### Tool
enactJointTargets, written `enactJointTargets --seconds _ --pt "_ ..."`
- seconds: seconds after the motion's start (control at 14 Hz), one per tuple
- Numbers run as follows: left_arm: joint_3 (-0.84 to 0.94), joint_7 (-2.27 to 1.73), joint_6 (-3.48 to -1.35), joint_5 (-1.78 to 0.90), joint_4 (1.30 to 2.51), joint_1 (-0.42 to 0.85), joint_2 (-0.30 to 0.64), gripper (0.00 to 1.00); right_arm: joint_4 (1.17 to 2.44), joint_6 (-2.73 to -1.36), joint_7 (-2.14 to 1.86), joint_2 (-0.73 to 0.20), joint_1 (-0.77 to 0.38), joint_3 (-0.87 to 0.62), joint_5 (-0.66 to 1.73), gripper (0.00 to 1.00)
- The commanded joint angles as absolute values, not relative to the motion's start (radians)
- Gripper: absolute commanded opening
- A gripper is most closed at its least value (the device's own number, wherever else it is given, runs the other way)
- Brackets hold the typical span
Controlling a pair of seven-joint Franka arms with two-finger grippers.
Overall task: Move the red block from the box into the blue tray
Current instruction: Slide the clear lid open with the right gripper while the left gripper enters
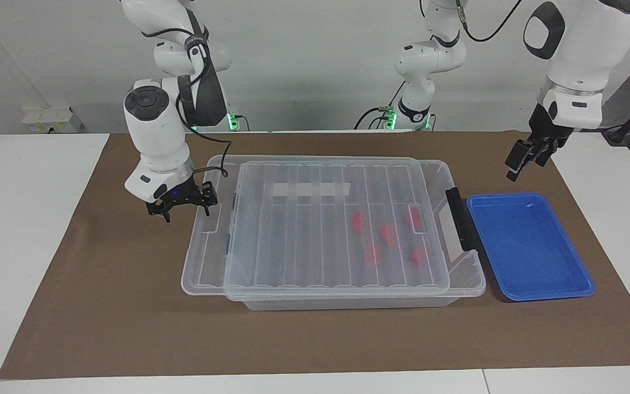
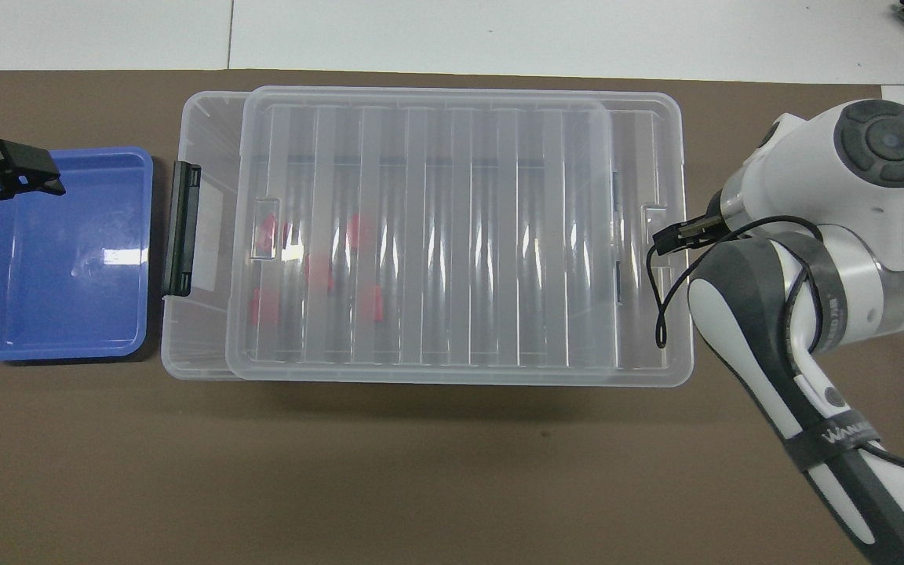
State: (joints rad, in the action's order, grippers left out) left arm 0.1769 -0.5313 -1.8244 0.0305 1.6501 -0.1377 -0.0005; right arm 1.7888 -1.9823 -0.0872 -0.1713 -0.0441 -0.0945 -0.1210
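Red blocks (image 1: 387,234) sit in the box (image 1: 460,257) under the ribbed lid (image 1: 304,230), toward the left arm's end; five by the look of it, none out yet. Lid is off-centre toward the right arm's end and overhangs the box there, so only a strip is uncovered by the dark handle (image 1: 460,219). Blue tray (image 1: 528,246), just beside that handle, holds nothing.

Right pincer (image 1: 182,205), fingers apart, is at the lid's overhanging edge; contact unclear. Left pincer (image 1: 525,158), fingers apart, hangs high over the tray's end away from the robot, holding nothing.

Left to do: clear lid, pick, place.

Brown mat (image 1: 129,306) on white counter (image 1: 19,219); plain pale wall.
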Motion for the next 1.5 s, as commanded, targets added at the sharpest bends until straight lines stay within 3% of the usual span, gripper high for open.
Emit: enactJointTargets --seconds 0.0,0.21,0.5,0.86,1.43 --pt "0.167 -0.679 -1.885 0.003 1.783 -0.120 -0.078 1.00 1.796 -1.960 -0.236 -0.160 0.003 -0.103 -0.144 0.98" --pt "0.167 -0.695 -1.905 0.003 1.896 -0.080 -0.139 1.00 1.795 -1.954 -0.405 -0.158 0.044 -0.101 -0.146 0.98" --pt "0.167 -1.011 -1.977 -0.002 1.882 0.038 -0.127 1.00 1.793 -1.948 -0.535 -0.158 0.087 -0.100 -0.146 0.98" --pt "0.167 -0.863 -1.973 0.008 1.905 0.129 -0.120 1.00 1.793 -1.948 -0.698 -0.158 0.136 -0.098 -0.147 0.98" --pt "0.167 -0.709 -2.103 0.032 1.942 0.247 0.034 1.00 1.793 -1.948 -0.764 -0.158 0.160 -0.098 -0.153 0.98"
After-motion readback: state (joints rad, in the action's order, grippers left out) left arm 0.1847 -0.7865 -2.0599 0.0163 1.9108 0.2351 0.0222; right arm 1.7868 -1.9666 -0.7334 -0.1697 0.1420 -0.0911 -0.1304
